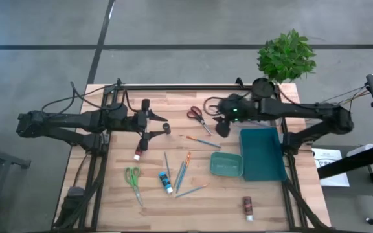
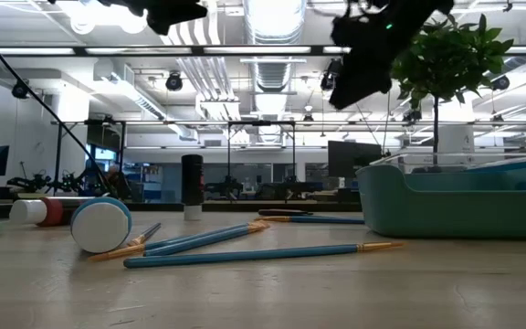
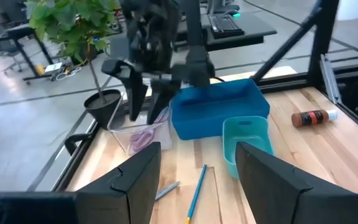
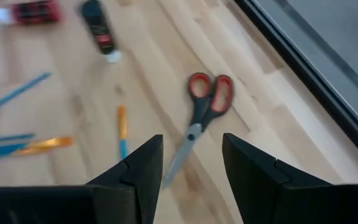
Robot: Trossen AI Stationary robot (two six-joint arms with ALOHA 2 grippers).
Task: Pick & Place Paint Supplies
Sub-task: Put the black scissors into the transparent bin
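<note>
Several thin blue paintbrushes with orange ends [image 1: 182, 172] lie flat on the wooden table [image 1: 109, 194], and one more [image 1: 203, 141] lies nearer the middle. A blue tube [image 1: 166, 182], a pink tube [image 1: 138, 151] and a brown tube [image 1: 247, 207] also lie flat. The small square teal palette [image 1: 226, 164] rests beside them. My left gripper [image 1: 159, 127] hangs open above the table's left part, holding nothing. My right gripper [image 1: 223, 124] hangs open and tipped downward over the red-handled scissors [image 4: 207, 112], clear of them.
A larger teal bin [image 1: 261, 153] stands to the right of the palette. Green-handled scissors [image 1: 133, 178] lie at the near left. A black tube [image 2: 192, 187] stands upright near the left gripper. A potted plant [image 1: 286, 55] stands at the far right corner.
</note>
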